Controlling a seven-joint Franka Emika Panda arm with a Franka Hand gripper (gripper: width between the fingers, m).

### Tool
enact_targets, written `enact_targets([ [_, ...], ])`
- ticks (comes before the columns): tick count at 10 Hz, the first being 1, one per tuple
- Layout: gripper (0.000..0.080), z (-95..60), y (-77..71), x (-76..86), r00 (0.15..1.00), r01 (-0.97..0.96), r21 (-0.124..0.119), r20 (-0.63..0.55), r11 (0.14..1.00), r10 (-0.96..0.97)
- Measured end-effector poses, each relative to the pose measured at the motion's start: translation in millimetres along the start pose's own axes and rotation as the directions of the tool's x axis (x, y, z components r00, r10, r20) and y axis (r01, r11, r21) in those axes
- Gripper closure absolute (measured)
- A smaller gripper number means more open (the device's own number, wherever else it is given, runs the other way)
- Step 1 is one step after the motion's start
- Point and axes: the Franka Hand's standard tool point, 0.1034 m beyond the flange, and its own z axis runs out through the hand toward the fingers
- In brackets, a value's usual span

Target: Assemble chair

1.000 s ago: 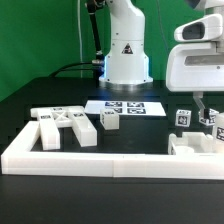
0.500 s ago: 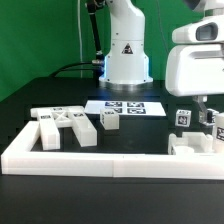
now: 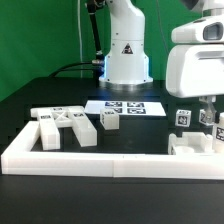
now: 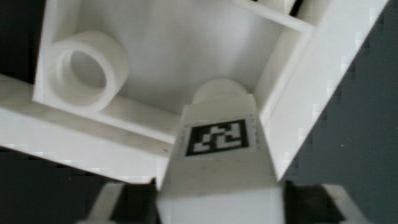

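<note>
The chair is in loose white tagged parts. In the wrist view a white post [image 4: 222, 150] with a square tag runs between my gripper's [image 4: 222, 205] fingers [image 4: 130, 202], whose dark pads sit at its two sides. Under it lies a white frame part [image 4: 107, 120] with a round hole. In the exterior view the gripper [image 3: 208, 118] hangs at the far right over a white block part [image 3: 188, 144], beside a tagged post [image 3: 183, 118]. More parts [image 3: 65, 125] and a small block [image 3: 110, 120] lie at the left.
A long low white border wall [image 3: 100, 162] runs along the front and up the left side. The marker board [image 3: 125, 107] lies in front of the arm's white base [image 3: 125, 55]. The exterior view's right edge cuts off some of the right-hand parts.
The arm's head has turned over the right-hand parts. The fingers have closed in a little around the post.
</note>
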Motion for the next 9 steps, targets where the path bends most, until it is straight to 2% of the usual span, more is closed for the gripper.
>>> enact_targets([
  [1,0.051,0.0,0.0,0.0,1.0,-0.004,0.0,0.0,1.0,0.004],
  [3,0.051,0.2,0.7,0.8,0.983,-0.186,0.003,-0.001,0.983,0.186],
  [5,0.051,0.3,0.0,1.6,0.911,-0.412,0.002,-0.002,0.911,0.412],
  [6,0.051,0.2,-0.1,1.6,0.859,-0.513,0.002,0.0,0.859,0.513],
  [9,0.0509,1.2,0.2,2.4,0.62,-0.785,-0.003,0.019,0.62,0.785],
])
